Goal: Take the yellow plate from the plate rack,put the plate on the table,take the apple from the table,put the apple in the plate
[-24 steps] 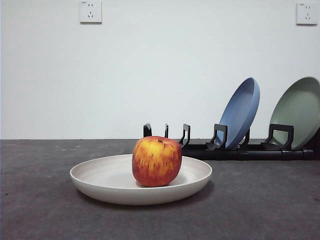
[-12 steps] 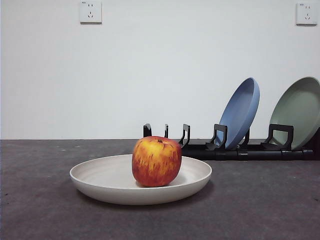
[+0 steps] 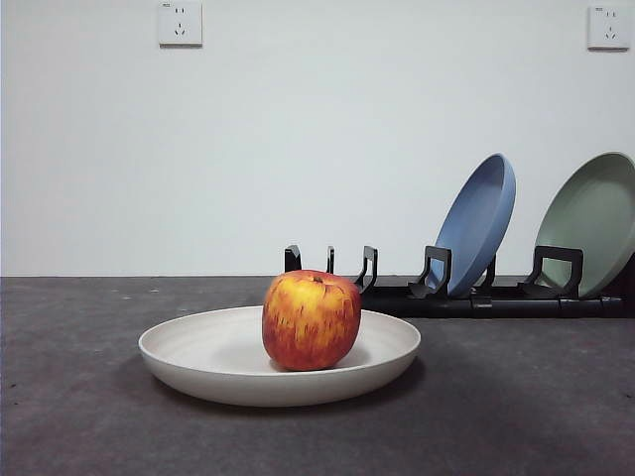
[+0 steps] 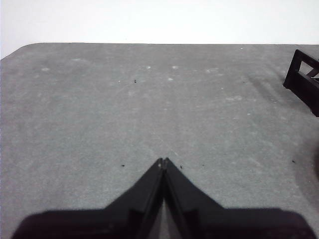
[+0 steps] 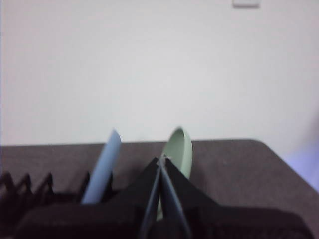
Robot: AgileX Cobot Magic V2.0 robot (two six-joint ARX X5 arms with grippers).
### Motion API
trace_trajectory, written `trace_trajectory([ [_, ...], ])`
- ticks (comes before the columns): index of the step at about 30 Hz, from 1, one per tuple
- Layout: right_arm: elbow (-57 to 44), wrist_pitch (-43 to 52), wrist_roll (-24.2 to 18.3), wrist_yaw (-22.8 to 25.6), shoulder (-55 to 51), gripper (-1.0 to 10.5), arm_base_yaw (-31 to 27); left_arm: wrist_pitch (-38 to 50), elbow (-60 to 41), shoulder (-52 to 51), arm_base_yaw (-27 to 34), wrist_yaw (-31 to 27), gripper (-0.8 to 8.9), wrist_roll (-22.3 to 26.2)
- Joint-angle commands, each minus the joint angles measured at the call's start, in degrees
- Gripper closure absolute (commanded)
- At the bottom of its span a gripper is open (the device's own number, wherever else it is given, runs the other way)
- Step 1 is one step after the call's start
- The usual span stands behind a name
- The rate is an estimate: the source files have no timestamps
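Note:
The cream yellow plate (image 3: 208, 362) lies flat on the dark grey table (image 3: 79, 416). The red and yellow apple (image 3: 311, 319) stands upright in the plate. The black plate rack (image 3: 466, 293) stands behind it to the right; one end of it shows in the left wrist view (image 4: 305, 79) and it shows in the right wrist view (image 5: 30, 191). My left gripper (image 4: 163, 162) is shut and empty above bare table, away from the plate. My right gripper (image 5: 161, 159) is shut and empty, back from the rack. Neither gripper shows in the front view.
A blue plate (image 3: 478, 223) and a pale green plate (image 3: 593, 223) lean in the rack's right slots; both show edge-on in the right wrist view, blue (image 5: 102, 167) and green (image 5: 180, 149). A white wall with two sockets stands behind the table.

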Motion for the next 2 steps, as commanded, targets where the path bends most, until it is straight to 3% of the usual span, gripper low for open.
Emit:
trace_trajectory([
  [1, -10.27, 4.00, 1.03, -0.20, -3.78, 9.5, -0.22, 0.46, -0.55, 0.02, 0.00, 0.02, 8.17, -0.31],
  [2, -12.66, 4.59, 1.60, -0.17, -4.96, 9.5, -0.22, 0.46, -0.55, 0.02, 0.00, 0.02, 8.17, -0.31],
])
